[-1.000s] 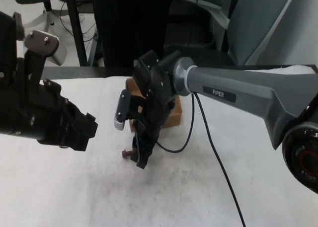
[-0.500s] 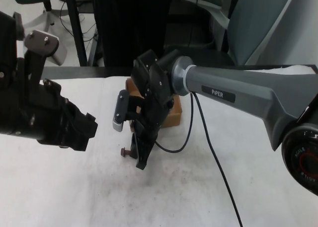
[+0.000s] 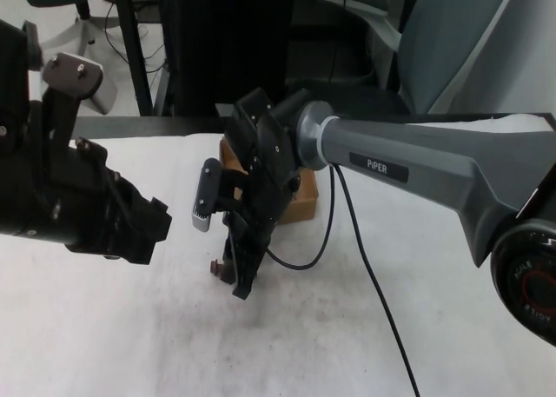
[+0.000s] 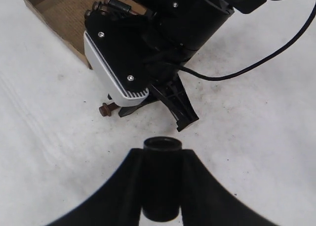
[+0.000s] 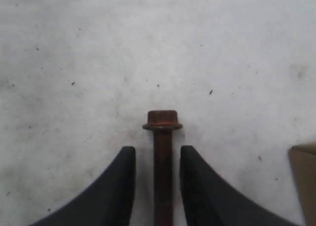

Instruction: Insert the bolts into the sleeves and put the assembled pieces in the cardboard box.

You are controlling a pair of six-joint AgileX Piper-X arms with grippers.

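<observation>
The right gripper (image 5: 157, 157) has been sliding slightly along the bench and is now straddling the bolt (image 5: 162, 132). Its fingers are spread, with a sliver of gap either side of the shank, and the head is poking just beyond the tips. That is lining up the pinch (not closed yet, I judge). The left gripper (image 4: 162, 154) is waiting opposite, pinching a sleeve (image 4: 162, 186). The box (image 4: 57, 18) is sitting just behind the right gripper.

The bolt (image 5: 162, 152) is rusty matt metal, the sleeve (image 4: 162, 181) matt black.
</observation>
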